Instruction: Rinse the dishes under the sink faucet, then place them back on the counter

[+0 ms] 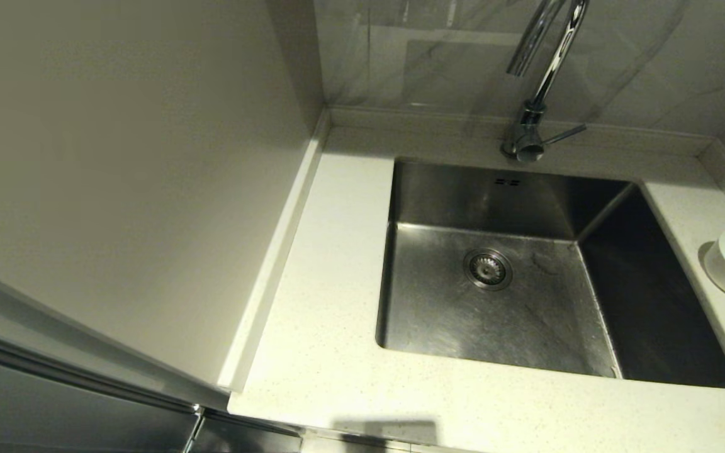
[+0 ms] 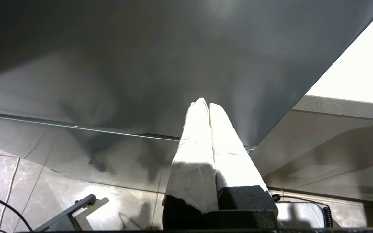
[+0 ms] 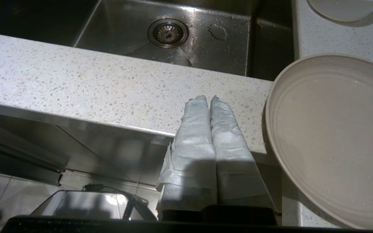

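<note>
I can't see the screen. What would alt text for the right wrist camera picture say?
The right end effector, fingers wrapped in white and shut on nothing, sits low in front of the speckled counter's front edge. A shallow cream plate rests on the counter beside it. Beyond lies the steel sink with its round drain and a few water drops.

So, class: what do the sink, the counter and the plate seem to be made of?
Sink: brushed stainless steel, by its grey streaky sheen. Counter: off-white stone or composite, finely speckled. Plate: cream, smooth, faintly ringed; probably glazed ceramic, possibly plastic.
</note>
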